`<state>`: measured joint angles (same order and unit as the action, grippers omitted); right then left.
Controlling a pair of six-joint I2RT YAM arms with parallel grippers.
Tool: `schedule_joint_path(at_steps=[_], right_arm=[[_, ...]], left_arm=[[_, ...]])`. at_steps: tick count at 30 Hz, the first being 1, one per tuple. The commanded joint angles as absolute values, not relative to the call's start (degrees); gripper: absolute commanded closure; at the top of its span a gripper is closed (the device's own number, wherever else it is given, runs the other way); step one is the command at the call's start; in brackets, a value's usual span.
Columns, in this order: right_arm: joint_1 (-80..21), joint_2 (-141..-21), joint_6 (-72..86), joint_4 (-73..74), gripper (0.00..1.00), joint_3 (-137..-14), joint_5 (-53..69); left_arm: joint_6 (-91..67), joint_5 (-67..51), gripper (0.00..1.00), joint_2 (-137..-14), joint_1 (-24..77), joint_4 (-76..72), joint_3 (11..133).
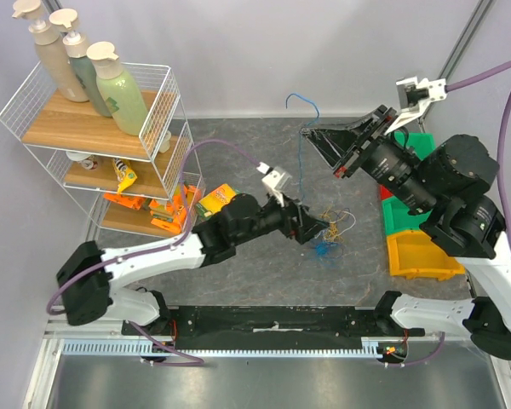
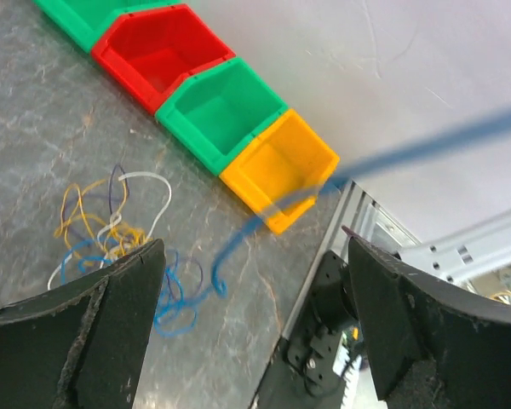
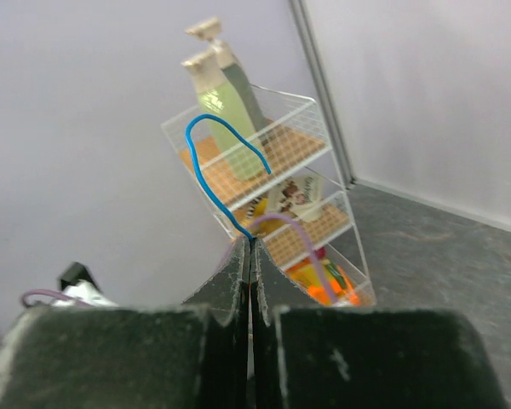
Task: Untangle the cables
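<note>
1 blue cable [image 2: 426, 151] is pulled up taut, its low end curling beside the tangle [image 1: 328, 234] of yellow, white and blue strands on the tabletop [image 1: 238, 273]; those look unsorted. High up, the right claw [image 3: 251, 247] is pinched together on the blue cable. By the tangle, the left claw [image 2: 254, 243] stands wide apart, gripping nothing.

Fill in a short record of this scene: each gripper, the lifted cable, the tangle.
right gripper: shut on the blue cable, raised above the table
left gripper: open, holding nothing, raised near the tangle
blue cable: runs from the right gripper down to the tangle
tangle: yellow, white and blue strands lying on the table
</note>
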<state>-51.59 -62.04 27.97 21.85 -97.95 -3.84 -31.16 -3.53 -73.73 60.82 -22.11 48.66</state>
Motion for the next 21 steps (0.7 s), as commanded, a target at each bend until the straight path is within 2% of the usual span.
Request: schedule_joint_path(at_steps=[1, 3, 6, 8, 15, 21], right_arm=[[-51.59, -62.14, 33.57, 18.46, 1.00, -103.18, 1.84], [-51.59, -62.14, 34.63, 18.28, 1.00, -104.58, 2.63], [-51.59, -61.88, 34.72, 18.28, 1.00, -107.22, 2.81], [-51.59, -61.44, 34.37, 18.54, 1.00, -108.97, 2.20], [-51.59, -59.94, 33.22, 18.11, 1.00, -114.78, 2.20], [-51.59, -59.41, 31.73, 17.40, 1.00, -118.73, 1.58]], left_arm=[[-25.50, -1.59, 0.06, -81.98, 60.64, -31.54, 58.17], [-24.00, -0.27, 0.08, -86.55, 60.56, -33.39, 60.89], [-26.36, 8.58, 0.20, -92.27, 60.47, -23.51, 66.43], [-28.90, 12.20, 0.24, -94.47, 59.94, -18.56, 66.89], [-38.57, 15.29, 0.25, -90.89, 54.15, -18.11, 53.10], [-37.27, 15.39, 0.25, -84.73, 50.36, -17.49, 47.03]])
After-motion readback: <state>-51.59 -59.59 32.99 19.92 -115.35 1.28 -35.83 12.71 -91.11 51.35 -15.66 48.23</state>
